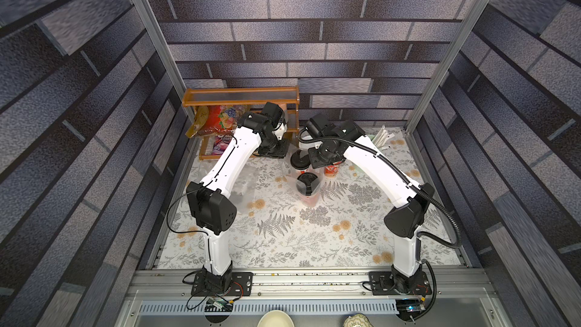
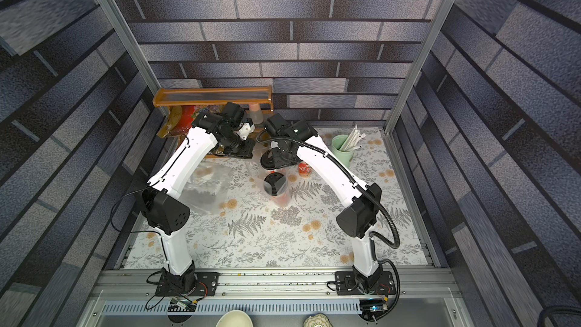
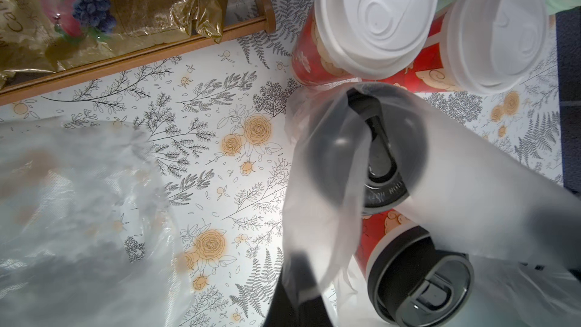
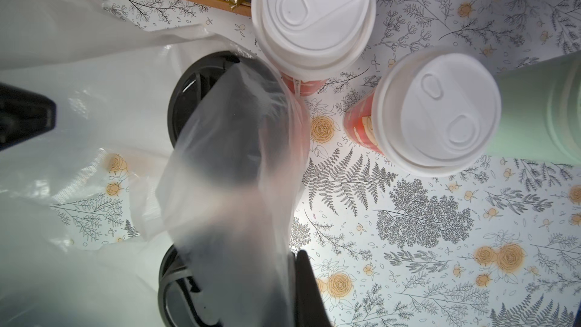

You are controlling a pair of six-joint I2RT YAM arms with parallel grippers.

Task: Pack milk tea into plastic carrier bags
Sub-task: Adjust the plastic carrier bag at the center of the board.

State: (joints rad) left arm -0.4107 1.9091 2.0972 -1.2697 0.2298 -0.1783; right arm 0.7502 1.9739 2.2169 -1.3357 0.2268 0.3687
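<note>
Two black-lidded paper cups (image 3: 421, 284), filmy translucent bag (image 3: 471, 184)

Floral tablecloth (image 1: 283, 240), wooden shelf (image 1: 242, 95) holding foil snack packets (image 1: 217, 119), pale green cup (image 2: 341, 152) of white straws (image 2: 352, 138)

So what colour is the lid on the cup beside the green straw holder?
The lid is white; the right wrist view shows it best.

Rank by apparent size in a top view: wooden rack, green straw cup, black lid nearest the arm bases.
1. wooden rack
2. green straw cup and black lid: nearly alike, not ranked.
</note>
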